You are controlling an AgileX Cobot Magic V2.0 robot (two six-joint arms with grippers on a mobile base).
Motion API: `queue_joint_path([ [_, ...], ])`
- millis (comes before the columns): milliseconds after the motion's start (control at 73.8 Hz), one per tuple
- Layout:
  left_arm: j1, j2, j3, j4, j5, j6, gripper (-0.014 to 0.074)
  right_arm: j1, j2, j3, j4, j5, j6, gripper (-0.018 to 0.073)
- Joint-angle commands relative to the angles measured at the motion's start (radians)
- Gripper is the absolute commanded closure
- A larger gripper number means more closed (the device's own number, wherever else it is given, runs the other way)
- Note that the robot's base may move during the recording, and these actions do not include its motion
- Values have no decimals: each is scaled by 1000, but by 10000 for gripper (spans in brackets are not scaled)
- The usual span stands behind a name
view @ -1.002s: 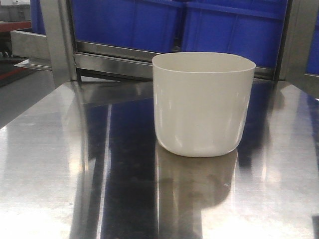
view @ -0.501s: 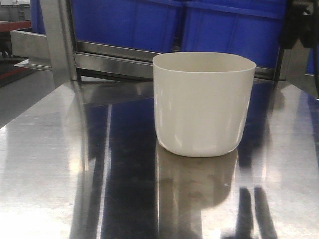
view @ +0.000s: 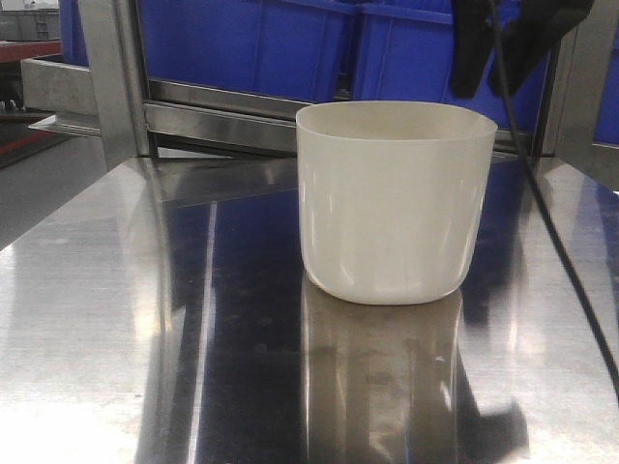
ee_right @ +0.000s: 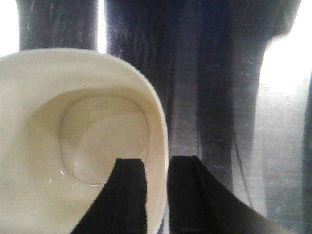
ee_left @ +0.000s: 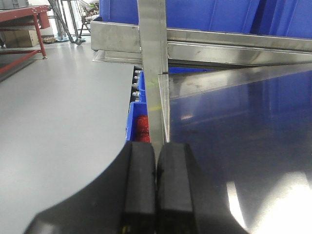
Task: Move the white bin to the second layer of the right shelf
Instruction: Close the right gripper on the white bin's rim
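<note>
While standing upright and open-topped on the steel worktop (view: 97, 319), hemmed at the back only: the bin (view: 395, 203), cream-white, mirrored in the steel right beneath. Directly behind the bin, a steel rail (view: 222, 114); above that rail, a row of blue crates (view: 251, 43). Left of the bin and farther back, a broad steel post (view: 111, 77). Right of the bin and behind, a second upright (view: 585, 97), partly hidden.

Above the bin's far right rim, clear of it: the right pincer (view: 484, 85), dark, fingers pointing down, in front of the crates. From it, a black cable (view: 551, 222), slanting down past the bin's right side. From the right wrist, looking straight down: spread apart, lined up across the bin's wall, one finger (ee_right: 129, 195) over the bin's inside, the other (ee_right: 187, 195) over the worktop outside, the rim between. Gripping nothing.

Left of the bin and out of its sight, at the worktop's left edge: the left pincer (ee_left: 156, 190), pads pressed flat together, nothing between, held low and level, aimed at the post. Beside that edge and lower, a low crate (ee_left: 139, 124), blue, with red contents; beyond, grey floor (ee_left: 58, 107) and a red frame (ee_left: 24, 19).
</note>
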Motion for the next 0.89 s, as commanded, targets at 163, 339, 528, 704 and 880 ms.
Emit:
queue_joint_path([
  [163,-3,-14,37,0,-86,-5,512,-4,7,-37,-14,-42,-26,308],
  [339,-3,-14,37,0,-86,-5,512,-14,17,-37,-15,-41,-27,308],
  [528,-3,-14,37,0,-86,-5,512,-24,22,-37,-17,-41,-27,308],
  [704,-3,-14,37,0,-86,-5,512,-26,49,-33,-17,-53,-27,308],
  [880,-3,-14,37,0,-86,-5,512,-29,52,-15,-17,-90,-27,308],
])
